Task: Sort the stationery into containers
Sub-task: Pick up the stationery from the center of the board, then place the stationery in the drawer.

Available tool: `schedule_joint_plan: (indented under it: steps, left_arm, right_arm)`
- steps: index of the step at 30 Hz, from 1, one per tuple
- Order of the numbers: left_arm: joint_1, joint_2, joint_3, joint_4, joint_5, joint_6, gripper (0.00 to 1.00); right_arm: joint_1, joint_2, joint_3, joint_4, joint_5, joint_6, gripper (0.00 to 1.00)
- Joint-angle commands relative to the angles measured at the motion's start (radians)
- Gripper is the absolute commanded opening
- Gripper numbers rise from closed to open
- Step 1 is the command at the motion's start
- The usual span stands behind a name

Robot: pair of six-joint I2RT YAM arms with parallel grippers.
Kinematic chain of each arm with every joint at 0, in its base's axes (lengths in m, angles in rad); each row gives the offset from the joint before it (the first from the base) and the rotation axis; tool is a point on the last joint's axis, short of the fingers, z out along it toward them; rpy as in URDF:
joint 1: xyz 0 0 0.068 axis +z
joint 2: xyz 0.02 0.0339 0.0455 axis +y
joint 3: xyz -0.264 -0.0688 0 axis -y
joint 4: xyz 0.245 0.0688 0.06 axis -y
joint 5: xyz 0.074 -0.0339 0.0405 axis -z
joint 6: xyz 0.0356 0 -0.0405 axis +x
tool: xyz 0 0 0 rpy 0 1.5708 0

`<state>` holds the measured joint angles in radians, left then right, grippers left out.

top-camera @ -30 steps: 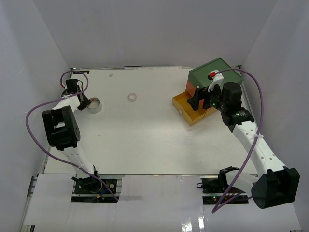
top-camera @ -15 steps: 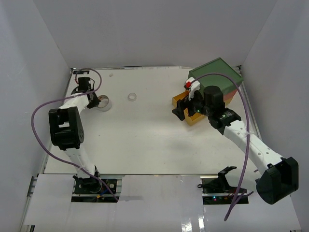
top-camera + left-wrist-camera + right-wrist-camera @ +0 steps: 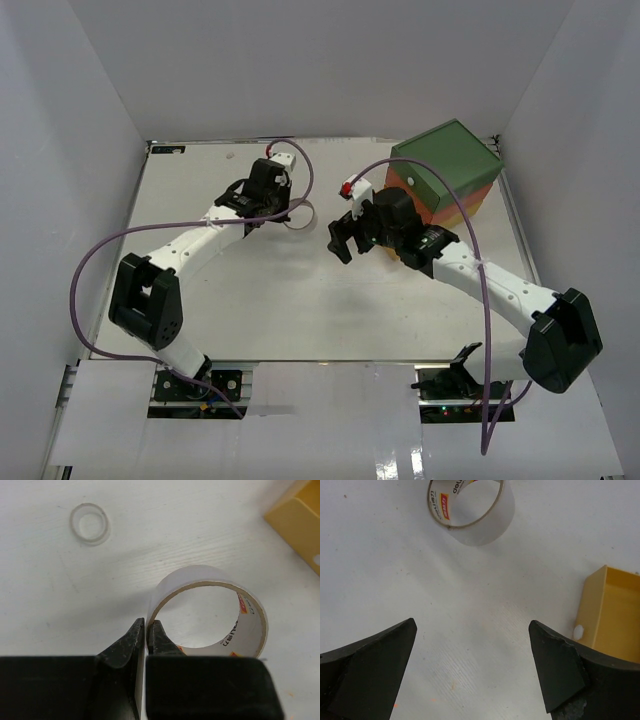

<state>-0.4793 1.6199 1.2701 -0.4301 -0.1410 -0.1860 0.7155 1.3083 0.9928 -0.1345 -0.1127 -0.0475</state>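
Observation:
My left gripper [image 3: 146, 630] is shut on the wall of the larger beige tape roll [image 3: 210, 612], one finger inside the ring and one outside. In the top view that tape roll [image 3: 301, 214] hangs near the table's middle, just past the left gripper [image 3: 285, 210]. The smaller clear tape roll [image 3: 90, 524] lies flat on the table beyond it. My right gripper [image 3: 472, 625] stands wide open over bare table, holding nothing, with the beige roll [image 3: 470, 510] ahead of it. The chest [image 3: 447, 158] sits at the back right. Its yellow bottom drawer [image 3: 612, 610] is pulled open.
The right arm [image 3: 430, 250] lies across the open yellow drawer in the top view and hides most of it. The drawer's white knob [image 3: 578, 631] shows just right of my right fingertip. White walls enclose the table on three sides.
My left gripper shut on the beige tape roll at the far left and carried it right toward the table's middle. The right arm swung left, away from the drawer, its jaws opening wider.

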Motion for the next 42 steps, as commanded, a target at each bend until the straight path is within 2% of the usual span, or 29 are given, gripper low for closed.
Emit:
schedule_joint_plan:
  steps: [1,2,10,25,34,37,40,42]
  left_arm:
    - [-0.045,-0.074,-0.023,-0.021,-0.058,-0.001,0.0]
    - [-0.067,-0.08,-0.026,-0.019,-0.065,-0.004,0.0]
    - [-0.128,-0.094,-0.052,-0.013,-0.088,-0.064,0.0]
    - [-0.147,-0.11,-0.072,0.001,-0.081,-0.107,0.0]
    - [-0.154,-0.123,-0.075,0.002,-0.086,-0.109,0.0]
    - [-0.156,-0.126,-0.075,0.002,-0.086,-0.109,0.0]
    - [-0.156,-0.127,-0.075,0.004,-0.083,-0.11,0.0]
    - [-0.156,-0.13,-0.077,0.005,-0.078,-0.113,0.02]
  right_arm:
    - [0.036,0.049,0.084,0.012,0.102,0.129,1.0]
    - [0.041,0.061,0.092,0.009,0.108,0.147,0.95]
    - [0.056,0.158,0.181,-0.019,0.217,0.293,0.9]
    - [0.056,0.35,0.354,-0.065,0.237,0.354,0.66]
    - [0.056,0.376,0.362,-0.076,0.24,0.357,0.43]
    - [0.056,0.378,0.36,-0.079,0.239,0.353,0.38]
    - [0.056,0.382,0.359,-0.08,0.232,0.351,0.29]
    - [0.056,0.382,0.356,-0.082,0.232,0.347,0.19]
